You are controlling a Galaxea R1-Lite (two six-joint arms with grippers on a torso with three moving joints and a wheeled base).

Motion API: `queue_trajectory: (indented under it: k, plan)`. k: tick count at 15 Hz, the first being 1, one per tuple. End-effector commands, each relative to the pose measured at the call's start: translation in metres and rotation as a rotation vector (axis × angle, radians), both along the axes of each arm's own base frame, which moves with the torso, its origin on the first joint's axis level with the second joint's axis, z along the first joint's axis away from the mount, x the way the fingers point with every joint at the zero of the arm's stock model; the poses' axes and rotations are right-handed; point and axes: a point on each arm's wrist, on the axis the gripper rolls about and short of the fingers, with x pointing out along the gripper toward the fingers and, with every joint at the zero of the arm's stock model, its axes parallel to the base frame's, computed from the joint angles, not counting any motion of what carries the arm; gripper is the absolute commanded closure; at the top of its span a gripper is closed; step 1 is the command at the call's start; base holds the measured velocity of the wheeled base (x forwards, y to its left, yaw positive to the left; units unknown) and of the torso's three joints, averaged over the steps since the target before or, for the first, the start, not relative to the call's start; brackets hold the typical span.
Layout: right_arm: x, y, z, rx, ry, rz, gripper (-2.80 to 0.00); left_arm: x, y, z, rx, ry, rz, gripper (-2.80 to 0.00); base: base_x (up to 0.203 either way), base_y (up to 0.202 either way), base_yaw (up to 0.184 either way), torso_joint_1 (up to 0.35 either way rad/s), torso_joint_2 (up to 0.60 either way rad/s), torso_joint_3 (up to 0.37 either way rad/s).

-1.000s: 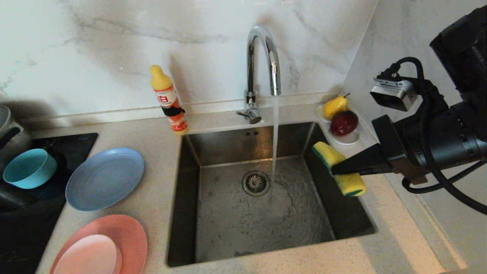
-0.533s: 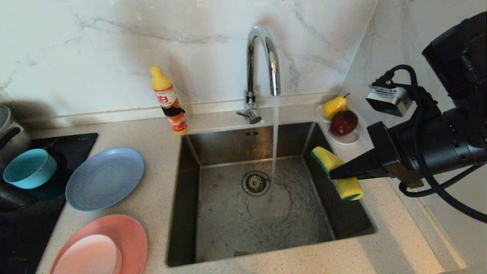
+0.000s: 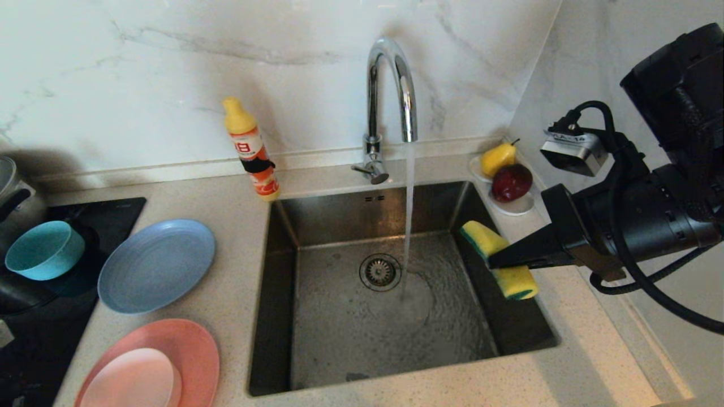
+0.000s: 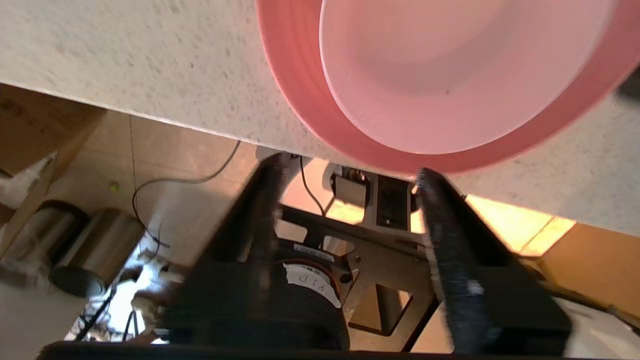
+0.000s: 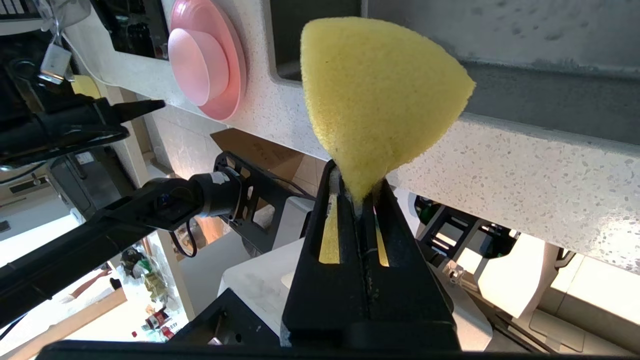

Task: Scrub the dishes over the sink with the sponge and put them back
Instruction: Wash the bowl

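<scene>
Right gripper [image 3: 498, 260] pinching bent sponge [image 3: 512, 280] above sink [image 3: 339, 333], left gripper [image 4: 350, 170] spread, blurred.

This is a home-style kitchen. A steel sink [image 3: 396, 294] is set into a speckled stone tabletop [image 3: 237, 294], with a chrome tap [image 3: 390, 85] running water into it and pale marble walls [image 3: 169, 68] behind and to the right. A bottle of dish soap [image 3: 251, 150] stands by the basin, and a dark hob [image 3: 68, 271] with a pot [image 3: 14, 195] sits at the left. Plastic plates [image 3: 155, 265] and a bowl [image 3: 42, 250] lie on the tabletop, and a small dish of fruit [image 3: 506, 172] fills the corner. Below the tabletop edge, the wrist views show cables [image 4: 165, 182], cardboard [image 4: 40, 130] and metal cans [image 4: 85, 250], so it may be a staged test kitchen.
</scene>
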Motion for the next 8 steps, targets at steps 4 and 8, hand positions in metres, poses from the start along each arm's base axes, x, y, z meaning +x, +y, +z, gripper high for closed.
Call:
queue_trajectory:
  k: [4,8]
  plan:
    - [0.001,0.0,-0.001,-0.001,0.009,-0.003,0.0,0.002,0.001,-0.024,-0.032,0.066,0.005,-2.8,0.0,0.0,0.0,0.0,0.0,0.0]
    - [0.001,0.0,-0.002,-0.004,0.011,-0.003,0.0,0.003,0.002,-0.036,-0.024,0.06,0.01,-2.8,0.0,0.0,0.0,0.0,0.0,0.0]
